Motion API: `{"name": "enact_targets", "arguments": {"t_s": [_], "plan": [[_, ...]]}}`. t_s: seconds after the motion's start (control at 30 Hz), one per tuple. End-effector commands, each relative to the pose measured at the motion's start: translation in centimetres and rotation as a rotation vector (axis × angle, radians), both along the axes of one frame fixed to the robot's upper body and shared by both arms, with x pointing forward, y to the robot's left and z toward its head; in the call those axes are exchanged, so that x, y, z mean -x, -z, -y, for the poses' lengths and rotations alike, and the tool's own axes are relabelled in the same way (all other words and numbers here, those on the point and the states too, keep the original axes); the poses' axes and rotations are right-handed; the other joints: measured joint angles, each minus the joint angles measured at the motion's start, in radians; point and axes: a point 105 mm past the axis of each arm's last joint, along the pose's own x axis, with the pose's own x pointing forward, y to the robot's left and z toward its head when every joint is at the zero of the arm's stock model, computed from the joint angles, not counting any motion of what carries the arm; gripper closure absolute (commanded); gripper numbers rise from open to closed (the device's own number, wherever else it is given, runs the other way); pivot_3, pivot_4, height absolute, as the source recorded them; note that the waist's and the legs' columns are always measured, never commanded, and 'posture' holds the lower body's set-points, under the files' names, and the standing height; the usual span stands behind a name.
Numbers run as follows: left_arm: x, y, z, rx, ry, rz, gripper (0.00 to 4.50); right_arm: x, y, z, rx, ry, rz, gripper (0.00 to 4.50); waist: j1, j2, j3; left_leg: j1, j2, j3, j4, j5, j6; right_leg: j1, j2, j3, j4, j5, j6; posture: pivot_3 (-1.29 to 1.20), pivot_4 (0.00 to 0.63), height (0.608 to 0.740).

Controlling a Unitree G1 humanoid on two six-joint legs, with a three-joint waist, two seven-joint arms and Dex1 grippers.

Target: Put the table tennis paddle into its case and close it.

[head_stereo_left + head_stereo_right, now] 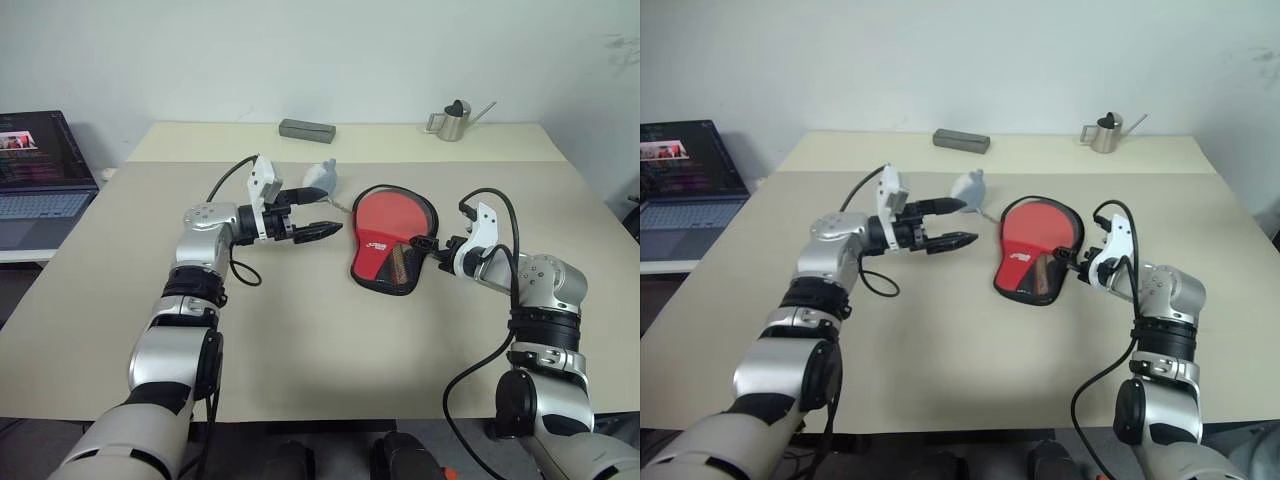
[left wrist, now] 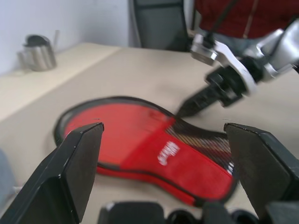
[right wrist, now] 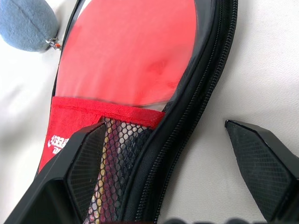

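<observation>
Beige table (image 1: 300, 330), frame centre: paddle (image 3: 131, 51) inside case (image 1: 385, 262), zipper undone; both grippers, left (image 1: 315, 212) and right (image 1: 428, 252), agape, empty — zipping likely next.

Paddle handle (image 3: 114, 154) veiled behind case mesh (image 3: 122, 161); zipper (image 3: 187, 116), toward 6 o'clock, cut by frame edge.

Left arm: raised, forearm extended forward, wrist bent so the left claw (image 1: 318, 214) points level toward the robot's right, fingers spread apart. Right arm: low, right claw (image 1: 428, 250) angled down-left, fingers parted.
</observation>
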Motion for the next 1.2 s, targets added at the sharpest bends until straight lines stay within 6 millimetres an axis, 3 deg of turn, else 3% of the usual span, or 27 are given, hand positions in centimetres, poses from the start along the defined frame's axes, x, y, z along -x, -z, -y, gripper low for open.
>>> {"name": "enact_targets", "arguments": {"t_s": [0.03, 0.33, 0.37, 0.43, 0.8, 1.07, 1.2], "plan": [[0.3, -2.0, -0.3, -0.001, 0.014, 0.068, 0.0, -0.3, -0.4, -0.8, -0.04, -0.023, 0.009, 0.05, 0.0, 0.0, 0.0, 0.0, 0.0, 0.0, 0.0, 0.0, 0.0, 0.0, 0.0, 0.0, 0.0, 0.0, 0.0, 0.0, 0.15, 0.74], [0.5, -2.2, -0.3, -0.013, 0.027, 0.068, 0.0, -0.2, -0.8, -2.9, -0.109, -0.08, 0.013, 0.05, -0.021, 0.0, 0.0, 0.0, 0.001, 0.0, 0.0, 0.0, 0.0, 0.0, 0.0, 0.0, 0.0, 0.0, -0.001, 0.0, 0.15, 0.74], [0.6, -2.2, -0.4, -0.016, 0.031, 0.066, 0.0, -0.1, -0.8, -3.1, -0.112, -0.088, 0.012, 0.21, -0.022, 0.0, 0.0, 0.0, 0.001, 0.0, 0.0, 0.0, 0.0, 0.0, 0.0, 0.0, 0.0, 0.0, -0.001, 0.0, 0.15, 0.74], [0.7, -2.1, -0.4, -0.019, 0.034, 0.063, 0.0, 0.0, -0.7, -3.4, -0.118, -0.097, 0.01, 0.63, -0.024, 0.0, 0.0, 0.0, 0.001, 0.0, 0.0, 0.0, 0.0, 0.0, 0.0, 0.0, 0.0, 0.0, -0.001, 0.0, 0.15, 0.74], [0.7, -1.7, -0.5, -0.023, 0.033, 0.052, 0.0, 0.4, -0.2, -3.8, -0.107, -0.106, 0.002, 4.43, -0.021, 0.0, 0.0, 0.0, 0.001, 0.0, 0.0, 0.0, 0.0, 0.0, 0.0, 0.0, 0.0, 0.0, -0.001, 0.0, 0.15, 0.74], [1.7, -0.6, -1.2, -0.062, 0.06, 0.03, 0.0, 0.8, -0.4, -3.5, -0.107, -0.114, -0.001, 4.47, -0.022, 0.0, 0.0, 0.0, 0.001, 0.0, -0.001, 0.0, 0.0, -0.001, 0.0, 0.001, 0.0, 0.0, -0.001, 0.0, 0.15, 0.74], [3.5, 1.0, -1.8, -0.135, 0.126, 0.004, 0.0, 1.9, -0.5, -3.9, -0.101, -0.171, -0.01, 4.47, -0.02, 0.0, 0.0, -0.001, 0.001, -0.001, -0.002, 0.0, 0.0, -0.001, 0.0, 0.001, -0.001, 0.0, -0.001, 0.0, 0.15, 0.74]]}}
